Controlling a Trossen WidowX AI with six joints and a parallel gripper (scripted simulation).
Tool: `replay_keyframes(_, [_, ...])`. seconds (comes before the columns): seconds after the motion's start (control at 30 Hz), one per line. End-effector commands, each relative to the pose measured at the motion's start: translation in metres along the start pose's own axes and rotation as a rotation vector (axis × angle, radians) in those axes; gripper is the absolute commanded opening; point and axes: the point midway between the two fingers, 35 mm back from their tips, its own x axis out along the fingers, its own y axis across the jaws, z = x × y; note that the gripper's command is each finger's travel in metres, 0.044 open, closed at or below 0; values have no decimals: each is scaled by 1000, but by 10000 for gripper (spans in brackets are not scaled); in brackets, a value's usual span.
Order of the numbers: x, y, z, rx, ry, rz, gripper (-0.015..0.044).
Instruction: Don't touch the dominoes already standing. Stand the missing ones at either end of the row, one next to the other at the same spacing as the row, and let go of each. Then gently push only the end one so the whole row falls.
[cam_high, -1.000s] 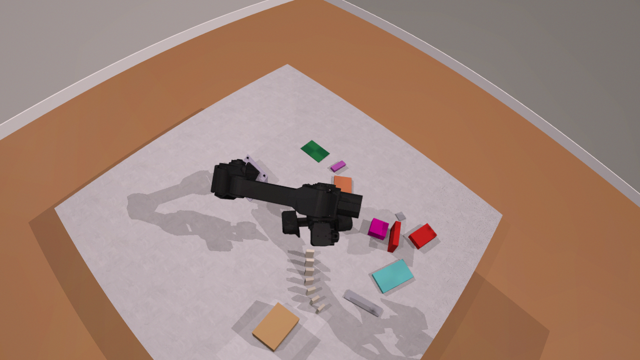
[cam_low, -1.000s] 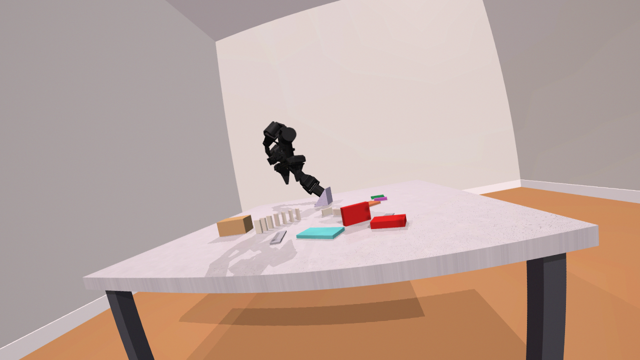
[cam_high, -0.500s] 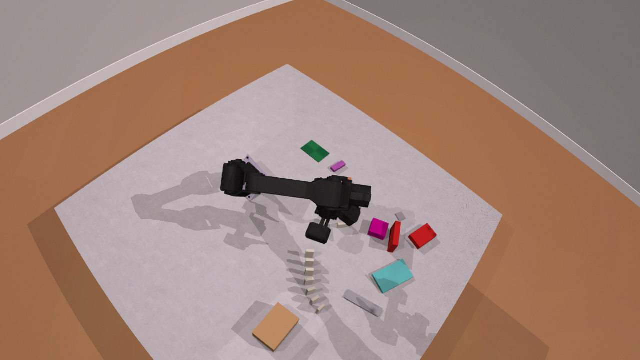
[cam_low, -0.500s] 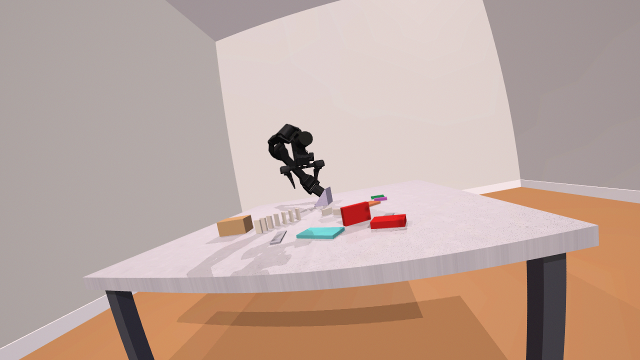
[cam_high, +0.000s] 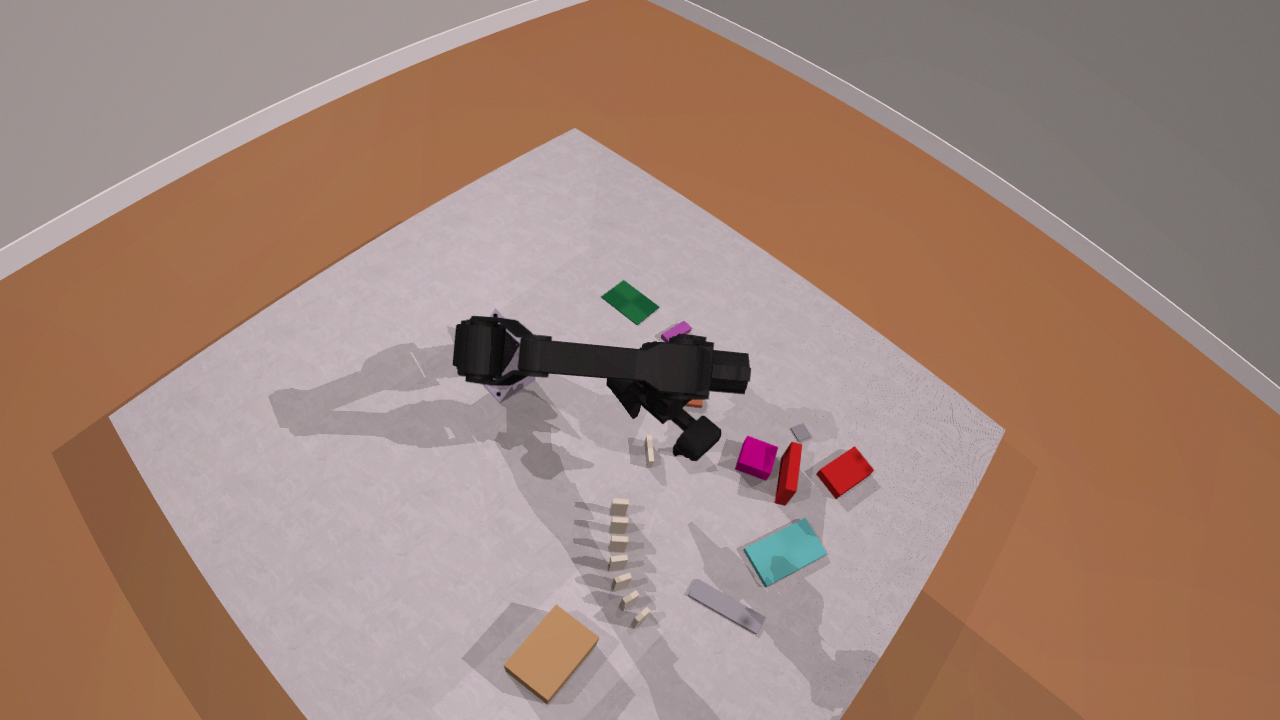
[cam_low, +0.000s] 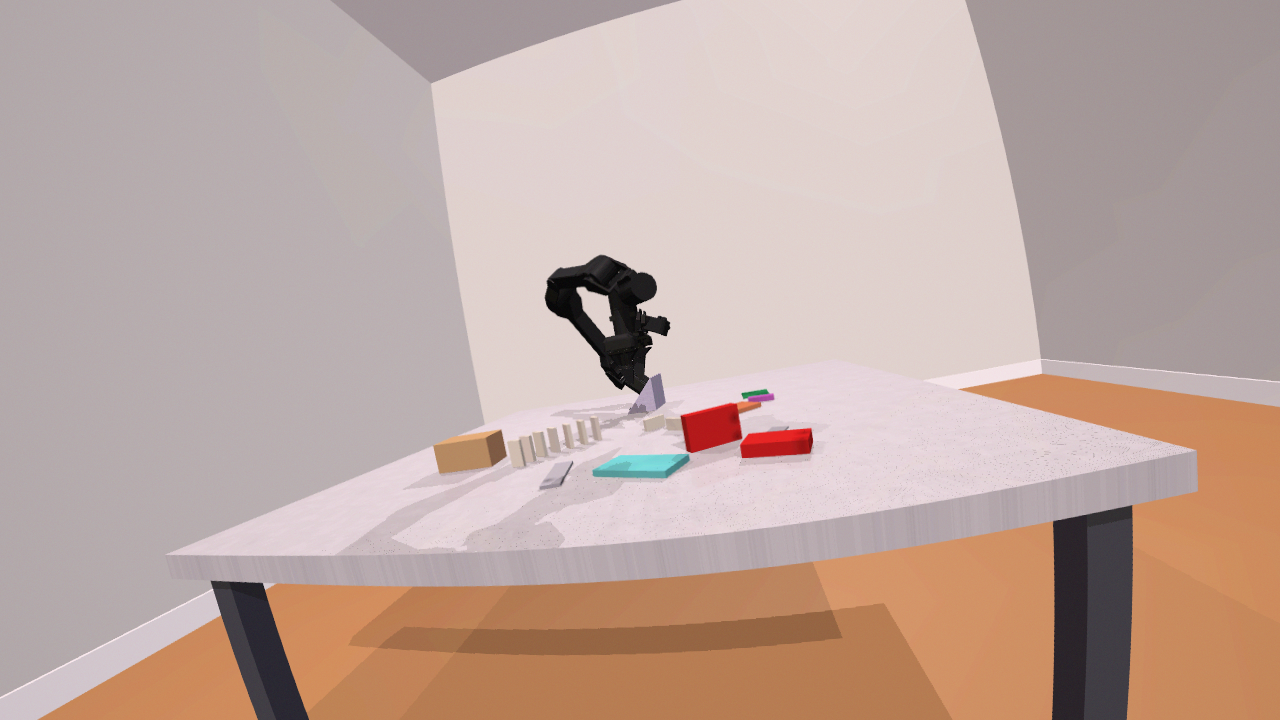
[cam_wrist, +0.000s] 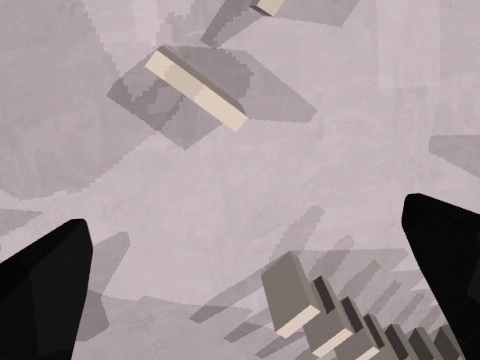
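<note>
My gripper (cam_wrist: 251, 223) is open and empty, above the table; its fingertips are hard to make out in the top and exterior views. Several cream dominoes stand upright in a row (cam_high: 618, 543) (cam_low: 553, 439) (cam_wrist: 285, 287), which bends at its lower end in the top view. A loose domino (cam_high: 650, 450) (cam_wrist: 197, 90) lies on its long edge beyond the row's upper end. A second loose domino (cam_wrist: 270, 6) is cut off at the wrist view's top edge and hidden by the arm in the top view. The exterior view shows two low cream dominoes (cam_low: 654, 422) beside each other.
A tan block (cam_high: 551, 651) (cam_low: 465, 452) stands near the row's bent end. A grey bar (cam_high: 725, 606) and a teal slab (cam_high: 785, 551) lie right of it. A magenta cube (cam_high: 756, 456) and two red blocks (cam_high: 844, 471) (cam_low: 776, 443) are farther right. A green slab (cam_high: 630, 302) lies behind.
</note>
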Motion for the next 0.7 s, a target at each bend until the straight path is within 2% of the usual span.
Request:
replay_keyframes(0.0, [22,29,32,-847,-9,27,440])
replay_keyframes(0.47, [24,29,32,-852,-9,27,440])
replay_keyframes(0.67, [74,28,31,-852,-7,27,440])
